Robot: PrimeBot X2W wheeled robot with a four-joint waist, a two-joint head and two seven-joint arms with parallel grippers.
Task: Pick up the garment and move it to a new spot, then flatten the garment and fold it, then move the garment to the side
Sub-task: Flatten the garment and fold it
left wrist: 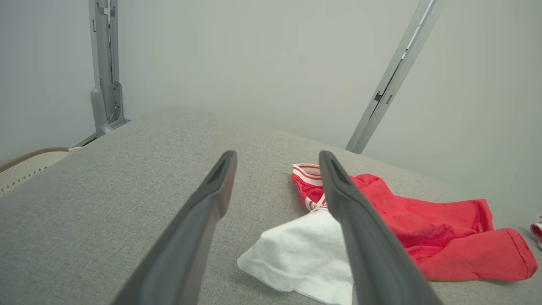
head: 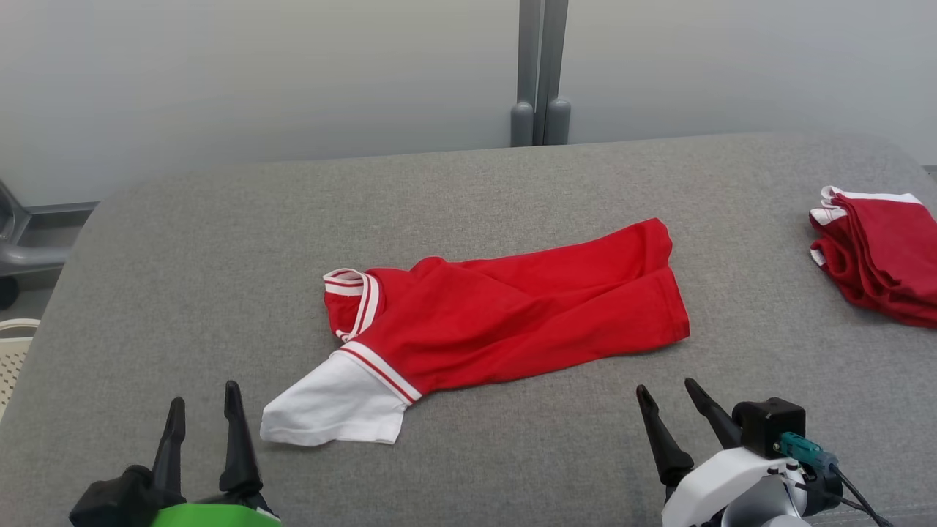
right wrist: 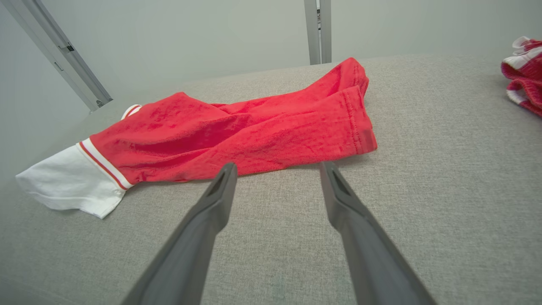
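Note:
The garment (head: 512, 315) is a red shirt with white sleeve and red-and-white striped trim, lying folded lengthwise into a long strip on the grey padded table (head: 219, 234). Its white sleeve (head: 333, 406) sticks out toward the front left. My left gripper (head: 205, 406) stands open at the lower left, just left of that sleeve, holding nothing. In the left wrist view the garment (left wrist: 444, 237) lies right of the open gripper (left wrist: 277, 157). My right gripper (head: 667, 388) is open near the front, just short of the garment's hem (right wrist: 355, 123), and in its wrist view the gripper (right wrist: 277, 167) is empty.
A second red-and-white garment (head: 882, 252) lies folded at the table's right edge (right wrist: 525, 70). A grey post (head: 540, 73) stands behind the table against a pale wall. A pale perforated basket (head: 13, 351) sits off the table's left edge.

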